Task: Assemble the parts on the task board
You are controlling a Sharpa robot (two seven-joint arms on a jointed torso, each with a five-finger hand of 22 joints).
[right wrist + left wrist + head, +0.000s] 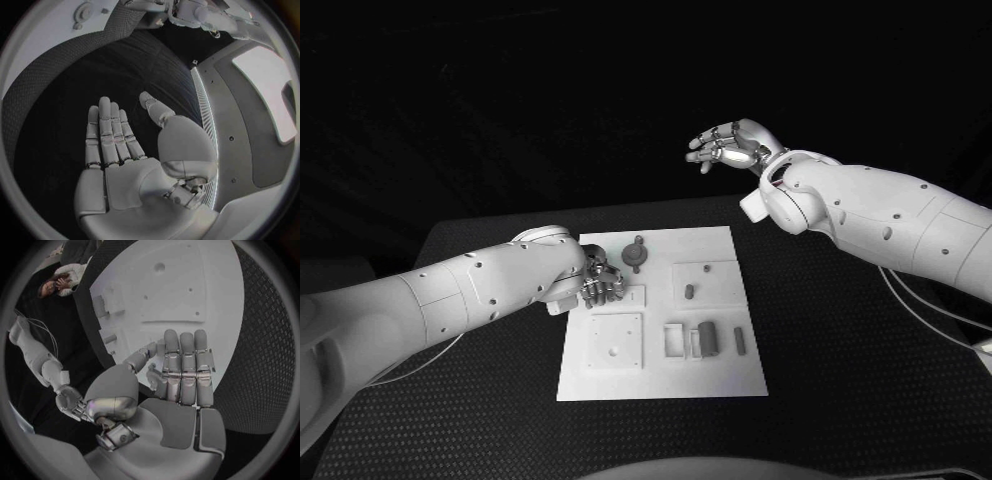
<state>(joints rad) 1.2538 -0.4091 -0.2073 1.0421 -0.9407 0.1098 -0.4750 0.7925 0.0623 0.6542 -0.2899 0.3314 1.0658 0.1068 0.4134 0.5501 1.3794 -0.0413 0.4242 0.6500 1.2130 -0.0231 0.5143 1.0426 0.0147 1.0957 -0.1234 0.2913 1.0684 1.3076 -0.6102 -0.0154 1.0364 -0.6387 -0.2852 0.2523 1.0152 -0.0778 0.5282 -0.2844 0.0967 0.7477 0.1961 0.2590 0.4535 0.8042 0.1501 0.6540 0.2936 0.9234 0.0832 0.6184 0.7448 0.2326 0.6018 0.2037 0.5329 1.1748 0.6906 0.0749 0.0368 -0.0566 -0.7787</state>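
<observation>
Dim and colourless throughout, black beyond the table in the head view's upper half. Brightest on the task board (pixel 664 330). Soft shadows. Strong fisheye bending at wrist-view rims.

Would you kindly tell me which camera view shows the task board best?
The head view: the whole task board lies there. The left wrist view shows part of it beyond the left hand; the right wrist view catches a corner.

Task board (pixel 661 385): white. Parts on it, such as the upright block (pixel 708 338) at lower centre: grey. Table (pixel 848 400): black with a fine dotted texture. Both arms white; left hand (pixel 599 278) and right hand (pixel 730 146) silver.
</observation>
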